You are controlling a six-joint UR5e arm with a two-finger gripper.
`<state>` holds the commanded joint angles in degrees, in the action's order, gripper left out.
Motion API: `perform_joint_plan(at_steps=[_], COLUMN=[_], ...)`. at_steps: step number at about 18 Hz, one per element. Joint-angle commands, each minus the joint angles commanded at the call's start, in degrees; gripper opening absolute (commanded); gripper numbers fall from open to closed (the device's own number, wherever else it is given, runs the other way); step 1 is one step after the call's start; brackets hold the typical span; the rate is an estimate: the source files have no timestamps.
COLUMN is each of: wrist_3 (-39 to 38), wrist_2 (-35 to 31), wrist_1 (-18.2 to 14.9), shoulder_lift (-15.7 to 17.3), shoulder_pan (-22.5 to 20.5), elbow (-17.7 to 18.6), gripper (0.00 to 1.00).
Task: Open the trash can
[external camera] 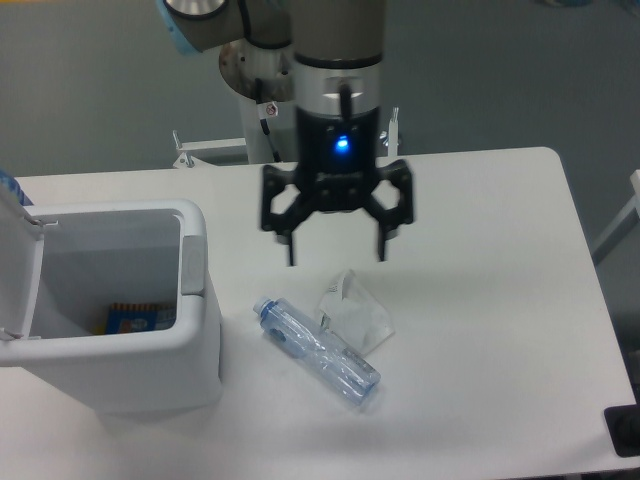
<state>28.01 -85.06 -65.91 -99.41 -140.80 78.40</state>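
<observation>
The white trash can (190,350) stands at the left of the table with its lid (17,262) swung up on the far left side, so the inside shows. A blue and orange item (138,318) lies at its bottom. A grey strip (190,266) runs along the can's right rim. My gripper (335,253) hangs open above the table, to the right of the can and apart from it, with nothing between its fingers.
A clear plastic bottle (317,351) lies on its side right of the can. A crumpled clear wrapper (355,314) rests beside it, just below the gripper. The table's right edge (590,300) curves at the back corner.
</observation>
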Motion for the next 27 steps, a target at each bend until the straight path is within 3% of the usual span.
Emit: perform_joint_plan(at_steps=[3,8,15,18,27], wrist_3=[9.13,25.4,43.43,44.59,44.59], wrist_2=[-4.84,-5.55,-5.55,-5.55,-5.55], wrist_1=[-5.0,-11.16,-10.99,-10.46,-10.46], shoulder_lift=[0.61,2.37,5.54,6.07,6.07], shoulder_pan=[-1.67,-7.82,-14.24,-14.77,-15.03], elbow=[-0.09,0.79,5.53,7.12,7.21], gripper=[1.0,1.0,1.0,1.0,1.0])
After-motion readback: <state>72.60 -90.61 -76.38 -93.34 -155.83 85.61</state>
